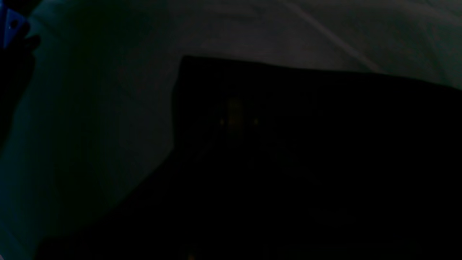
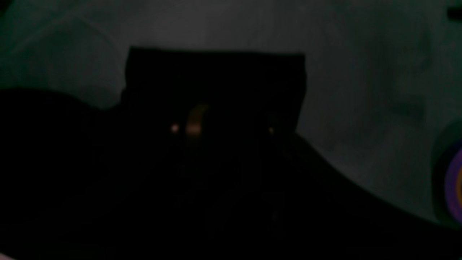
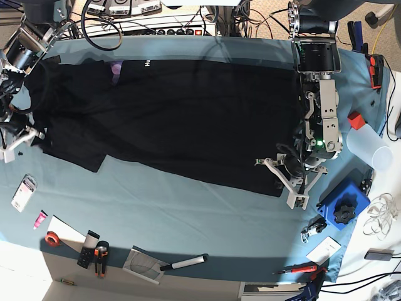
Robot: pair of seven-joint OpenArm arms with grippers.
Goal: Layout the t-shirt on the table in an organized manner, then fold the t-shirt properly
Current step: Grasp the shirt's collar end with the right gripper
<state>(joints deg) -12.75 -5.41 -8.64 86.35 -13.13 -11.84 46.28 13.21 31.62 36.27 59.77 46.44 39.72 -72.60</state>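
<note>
The black t-shirt lies spread wide over the teal table, with a small purple patch of print near its far left. My left gripper is at the shirt's near right corner, shut and empty above the table. In the left wrist view black cloth fills the lower half over teal table cover. My right gripper is at the shirt's left end by the sleeve. Its wrist view is too dark to show the jaws, only black cloth and table cover.
A blue block with a black knob, a red block and a clear cup sit to the right. Pliers, a red tape roll, a white-handled tool and a red screwdriver line the front edge.
</note>
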